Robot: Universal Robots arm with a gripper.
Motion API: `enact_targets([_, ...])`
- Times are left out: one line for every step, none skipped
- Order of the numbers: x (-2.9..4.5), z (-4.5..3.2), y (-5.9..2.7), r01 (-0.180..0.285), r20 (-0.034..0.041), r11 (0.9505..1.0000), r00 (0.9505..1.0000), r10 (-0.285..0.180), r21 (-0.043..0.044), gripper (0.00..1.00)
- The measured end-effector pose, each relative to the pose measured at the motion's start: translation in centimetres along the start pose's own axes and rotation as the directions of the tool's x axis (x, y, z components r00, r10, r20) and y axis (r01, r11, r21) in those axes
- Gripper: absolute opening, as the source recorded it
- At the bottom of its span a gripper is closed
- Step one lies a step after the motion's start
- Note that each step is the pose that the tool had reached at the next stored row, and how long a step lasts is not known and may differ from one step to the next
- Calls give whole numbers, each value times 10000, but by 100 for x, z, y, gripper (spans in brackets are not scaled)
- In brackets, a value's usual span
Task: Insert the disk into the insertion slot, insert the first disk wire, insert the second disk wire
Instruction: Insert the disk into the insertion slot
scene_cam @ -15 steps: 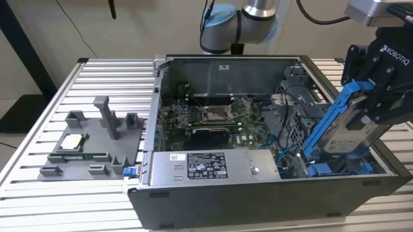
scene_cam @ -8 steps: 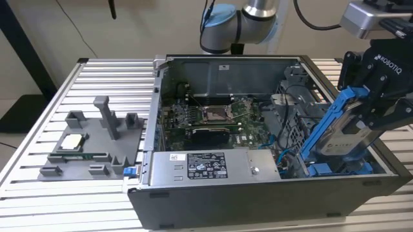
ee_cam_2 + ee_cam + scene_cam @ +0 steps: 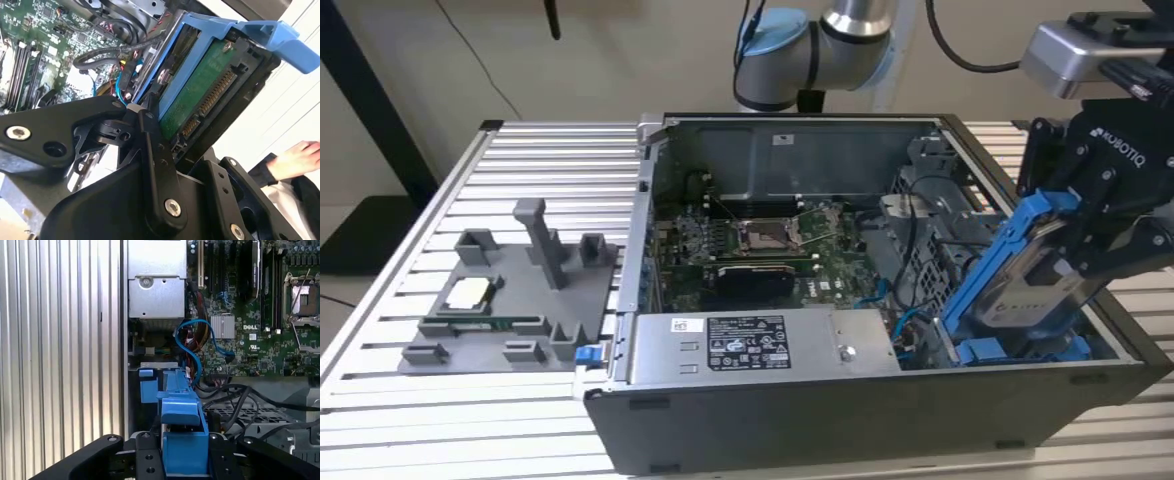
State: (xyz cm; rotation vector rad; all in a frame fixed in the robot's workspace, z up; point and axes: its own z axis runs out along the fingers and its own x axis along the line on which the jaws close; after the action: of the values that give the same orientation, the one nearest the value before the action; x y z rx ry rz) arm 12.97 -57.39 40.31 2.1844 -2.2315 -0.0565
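Tilting steeply, the disk [image 3: 1030, 290] sits clenched between the jaws of the gripper [image 3: 1074, 265], pinched across its blue frame, just above the insertion slot [image 3: 1014, 350] inside the computer case [image 3: 854, 420]. The arm reaches down over the case's edge. The disk's long axis slants down into the case (green circuit board showing in the second wrist view).

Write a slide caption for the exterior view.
The gripper holds the disk, tilted, at the insertion slot of the open computer case.
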Motion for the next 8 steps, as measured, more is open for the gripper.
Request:
enact_targets([0, 18, -1, -3, 1, 10000, 10000, 3, 0, 33])
enact_targets([1, 37, -2, -5, 1, 10000, 10000, 5, 1, 33])
enact_targets([1, 55, -2, -8, 1, 10000, 10000, 8, 1, 33])
enact_targets([1, 73, -3, -9, 1, 10000, 10000, 9, 1, 33])
enact_targets([1, 91, -4, -9, 2, 10000, 10000, 9, 1, 33])
enact_targets([2, 110, -5, -10, 1, 10000, 10000, 10, 1, 33])
enact_targets([2, 127, -5, -11, 1, 10000, 10000, 11, 1, 33])
enact_targets([2, 144, -6, -10, 1, 10000, 10000, 10, 1, 33])
